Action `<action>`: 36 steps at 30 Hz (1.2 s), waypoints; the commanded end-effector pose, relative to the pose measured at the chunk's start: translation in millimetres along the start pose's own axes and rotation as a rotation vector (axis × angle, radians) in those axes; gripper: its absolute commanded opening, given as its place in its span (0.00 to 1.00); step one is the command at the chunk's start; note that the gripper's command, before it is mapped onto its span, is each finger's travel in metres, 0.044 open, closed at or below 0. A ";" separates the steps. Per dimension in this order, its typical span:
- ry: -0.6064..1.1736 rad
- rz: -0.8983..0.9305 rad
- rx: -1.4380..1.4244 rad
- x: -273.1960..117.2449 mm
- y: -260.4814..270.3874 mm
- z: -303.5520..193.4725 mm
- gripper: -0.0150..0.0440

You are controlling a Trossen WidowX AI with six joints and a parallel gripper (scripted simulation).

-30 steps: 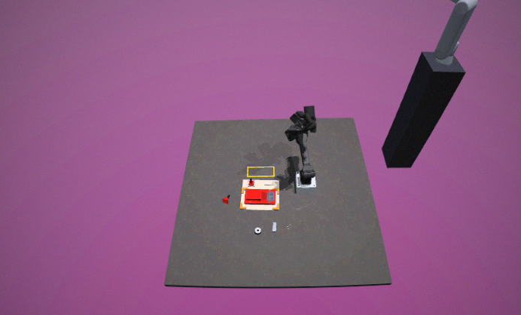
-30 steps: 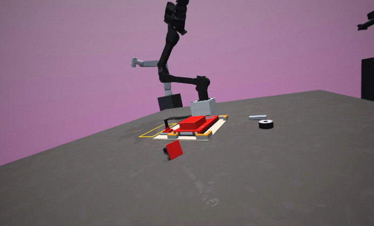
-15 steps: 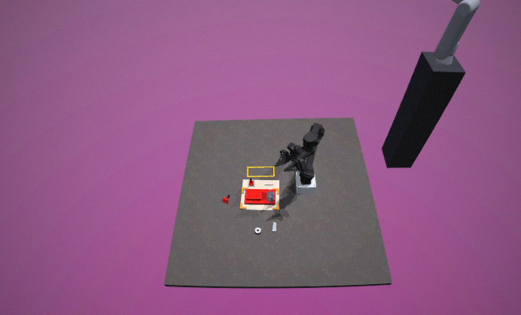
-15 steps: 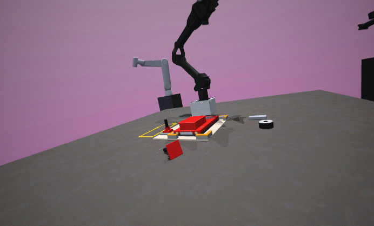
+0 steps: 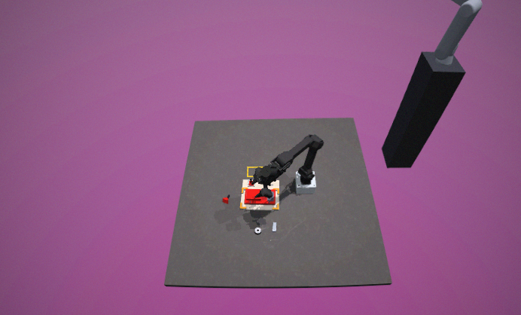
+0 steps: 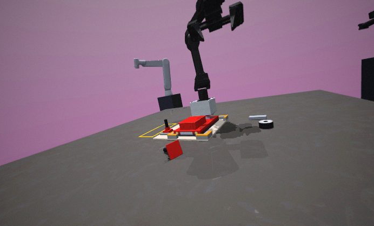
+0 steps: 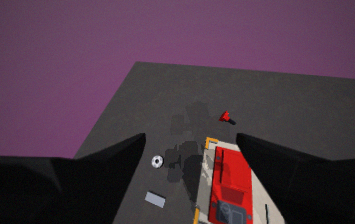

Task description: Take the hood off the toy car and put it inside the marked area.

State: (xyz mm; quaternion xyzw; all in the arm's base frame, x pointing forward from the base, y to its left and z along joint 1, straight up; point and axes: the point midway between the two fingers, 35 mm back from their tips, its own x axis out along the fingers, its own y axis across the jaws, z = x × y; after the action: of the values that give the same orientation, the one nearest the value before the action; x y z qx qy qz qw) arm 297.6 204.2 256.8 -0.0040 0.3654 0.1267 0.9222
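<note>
From my top view, the arm hides part of the yellow outline [image 5: 248, 171] [image 6: 152, 130]. My wrist view cuts off the car's [image 7: 231, 172] lower end at the picture's bottom edge.
</note>
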 end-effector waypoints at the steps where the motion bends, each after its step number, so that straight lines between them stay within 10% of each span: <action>1: 0.215 -0.091 0.009 53.0 -37.7 -25.5 1.00; 12: 0.780 -0.183 0.216 131.7 -139.0 -125.5 1.00; 36: 0.787 -0.184 0.221 144.5 -145.2 -134.1 1.00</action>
State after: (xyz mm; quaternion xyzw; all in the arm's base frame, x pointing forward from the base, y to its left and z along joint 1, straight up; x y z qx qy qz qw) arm 345.2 83.8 57.4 0.0166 0.6932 -0.0088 0.7205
